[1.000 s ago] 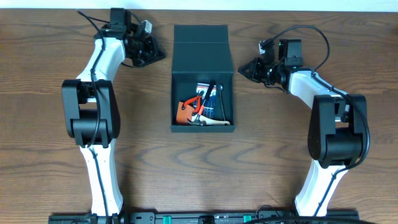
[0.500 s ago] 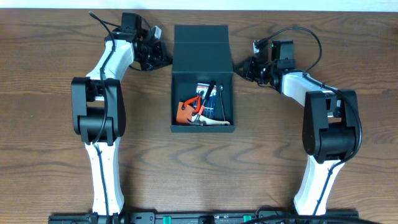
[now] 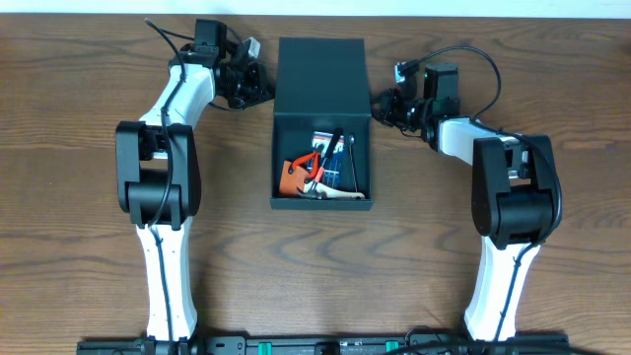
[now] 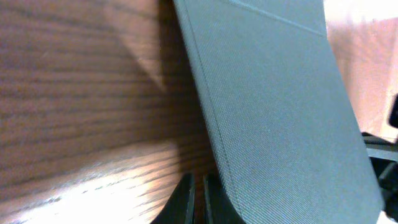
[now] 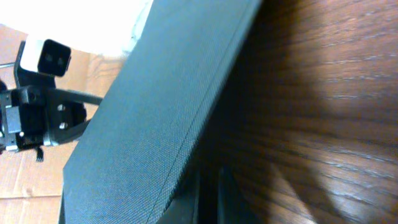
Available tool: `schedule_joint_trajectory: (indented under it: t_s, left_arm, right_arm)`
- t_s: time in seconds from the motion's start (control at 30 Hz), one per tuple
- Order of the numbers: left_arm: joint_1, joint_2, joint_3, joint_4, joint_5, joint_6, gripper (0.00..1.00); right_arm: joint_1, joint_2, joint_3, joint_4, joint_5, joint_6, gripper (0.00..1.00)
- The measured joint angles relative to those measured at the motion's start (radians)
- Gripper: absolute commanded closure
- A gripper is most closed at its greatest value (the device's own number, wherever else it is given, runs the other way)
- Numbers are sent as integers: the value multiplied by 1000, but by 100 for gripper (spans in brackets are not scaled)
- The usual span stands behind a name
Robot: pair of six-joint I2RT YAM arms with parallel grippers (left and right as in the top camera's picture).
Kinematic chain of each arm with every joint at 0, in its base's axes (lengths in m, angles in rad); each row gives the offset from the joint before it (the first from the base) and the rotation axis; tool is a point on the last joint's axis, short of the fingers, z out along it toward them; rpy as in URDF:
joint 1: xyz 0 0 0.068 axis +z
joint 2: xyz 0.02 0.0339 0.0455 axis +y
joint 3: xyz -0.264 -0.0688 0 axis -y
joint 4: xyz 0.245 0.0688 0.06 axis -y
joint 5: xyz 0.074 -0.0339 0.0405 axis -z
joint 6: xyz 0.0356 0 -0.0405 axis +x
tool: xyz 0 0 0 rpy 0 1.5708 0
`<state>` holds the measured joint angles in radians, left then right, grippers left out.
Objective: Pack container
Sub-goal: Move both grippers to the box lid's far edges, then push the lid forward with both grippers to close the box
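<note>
The container (image 3: 321, 203) is a dark teal-black box at the table's middle, open, with its flap lid (image 3: 320, 79) folded back behind it. Inside lie orange-handled pliers (image 3: 299, 170) and other hand tools. My left gripper (image 3: 260, 87) is at the lid's left edge with its fingers (image 4: 199, 202) shut and empty, right beside the lid (image 4: 273, 106). My right gripper (image 3: 381, 106) is at the lid's right edge. Its fingers (image 5: 208, 199) are shut and empty, low against the lid (image 5: 155, 124).
The brown wooden table (image 3: 89, 247) surrounds the box. Both arms reach from the front edge up to the back. A cable (image 3: 473, 54) loops over the right wrist. The left arm's camera (image 5: 43, 56) shows the lid up close.
Both grippers have moved inward until they reach the lid's two side edges. The lid looks slightly more raised than before.
</note>
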<state>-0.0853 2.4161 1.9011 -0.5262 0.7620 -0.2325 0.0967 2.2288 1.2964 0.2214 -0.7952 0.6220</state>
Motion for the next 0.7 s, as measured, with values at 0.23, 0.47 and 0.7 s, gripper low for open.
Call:
schedule_joint_trajectory:
  t_s: [0.23, 0.47, 0.7]
  left_arm:
    - [3, 0, 0, 41, 57, 0, 95]
    - [7, -7, 0, 49, 82, 0, 94]
    - [14, -64, 0, 52, 89, 19, 94]
  right_arm:
    - [-2, 0, 0, 72, -51, -5, 99]
    - [-4, 0, 0, 155, -112, -5, 99]
    - [-32, 2, 0, 270, -219, -2, 99]
